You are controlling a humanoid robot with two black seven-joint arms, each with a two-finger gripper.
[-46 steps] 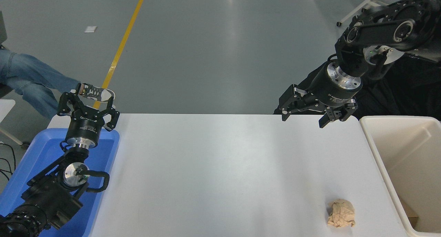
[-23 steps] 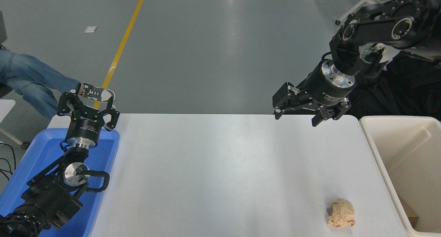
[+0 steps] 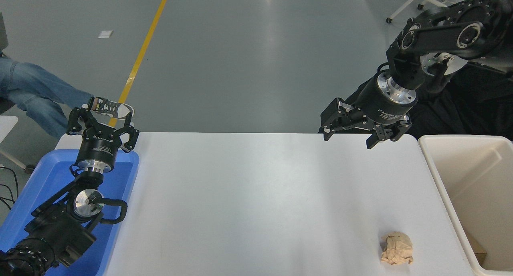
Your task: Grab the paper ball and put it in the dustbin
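Head view shows your right gripper [image 3: 348, 137] hanging above the far edge of the white counter [image 3: 256, 195], its two fingers spread wide with nothing between them, pointing down and a little toward you. It is well apart from the paper ball [image 3: 396, 248], which lies nearer to you on the counter, close to the near right corner and just beside the cream-white dustbin [image 3: 441, 195] without touching its wall. You can expect that ball to be very light and soft: it is a lumpy wad of creased tan paper, so it should give under the fingers rather than resist, and a gentle squeeze should be enough to carry it. Its wrinkled surface looks rough, not slippery, so slipping is a smaller worry than knocking it aside; a thing this light may roll or skid if one finger meets it before the other. Come down with the fingers spread to either side of its widest part and close across the middle of the bulk, not on a loose flap at its edge, which could unfold or tear away. Nothing here is fragile, so crushing it a bit does no harm. The dustbin's thick rounded rim stands just right of the ball, so mind the outer finger there. Your left gripper [image 3: 102, 121] sits parked over the blue tray [image 3: 48, 175] at the lower left, fingers open.
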